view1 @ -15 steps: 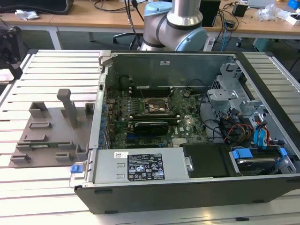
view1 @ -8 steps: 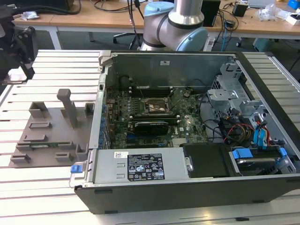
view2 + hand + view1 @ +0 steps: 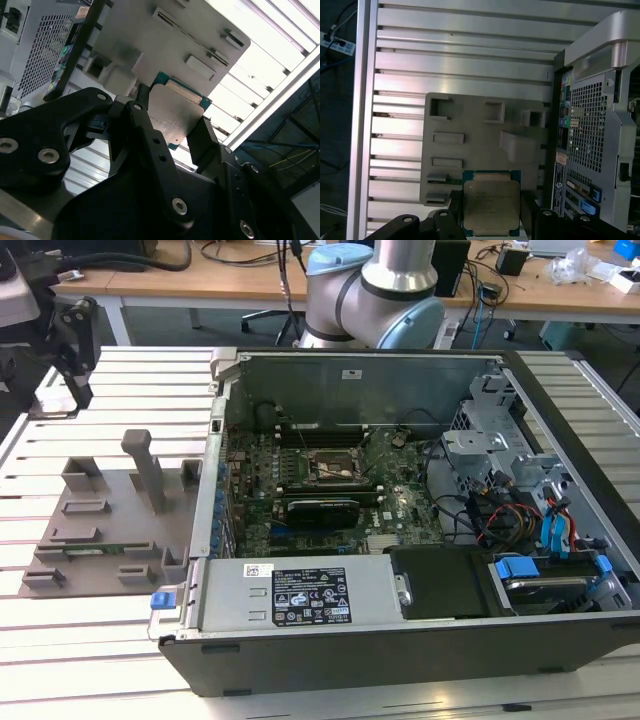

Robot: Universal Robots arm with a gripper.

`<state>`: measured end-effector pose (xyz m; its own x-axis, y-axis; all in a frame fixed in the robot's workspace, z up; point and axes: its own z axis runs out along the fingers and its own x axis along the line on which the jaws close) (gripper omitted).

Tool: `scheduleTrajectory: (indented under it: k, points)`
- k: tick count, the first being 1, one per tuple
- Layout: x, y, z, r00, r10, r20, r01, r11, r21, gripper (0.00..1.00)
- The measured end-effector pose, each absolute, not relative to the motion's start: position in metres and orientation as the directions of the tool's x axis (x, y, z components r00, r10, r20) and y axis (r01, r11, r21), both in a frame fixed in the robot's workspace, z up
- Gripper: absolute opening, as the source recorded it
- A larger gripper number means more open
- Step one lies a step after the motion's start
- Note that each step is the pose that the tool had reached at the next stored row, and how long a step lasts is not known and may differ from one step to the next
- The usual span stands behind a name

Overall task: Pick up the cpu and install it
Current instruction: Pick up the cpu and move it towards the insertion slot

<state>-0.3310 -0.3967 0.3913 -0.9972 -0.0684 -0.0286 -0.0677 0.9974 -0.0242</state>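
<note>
Two fingers (image 3: 202,142) of the gripper (image 3: 172,127) are pressed on the side edges of the cpu (image 3: 491,204), and it is held in the air above the grey fixture plate (image 3: 470,120). Only thin edges are gripped, so the chip could be tipped or dropped if it is bumped. The wall of the computer case (image 3: 590,125) is just beside the plate. A tall post (image 3: 148,470) stands up on the plate on the exterior view's left. A corner of the chip could be knocked on either one. The socket (image 3: 335,468) is seen in the middle of the exterior view, low inside the case, with cables (image 3: 500,515) near it. Whether its frame is lifted cannot be told well. Small pins could be bent if the chip is set down crooked. The case top is open, so room is left from above.
</note>
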Motion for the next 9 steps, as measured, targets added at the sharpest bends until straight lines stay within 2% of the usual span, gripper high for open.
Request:
scheduleTrajectory:
  k: [9]
  points:
    - [-0.302, -0.396, 0.391, -0.997, -0.068, -0.029, -0.068, 0.997, -0.024, 0.55]
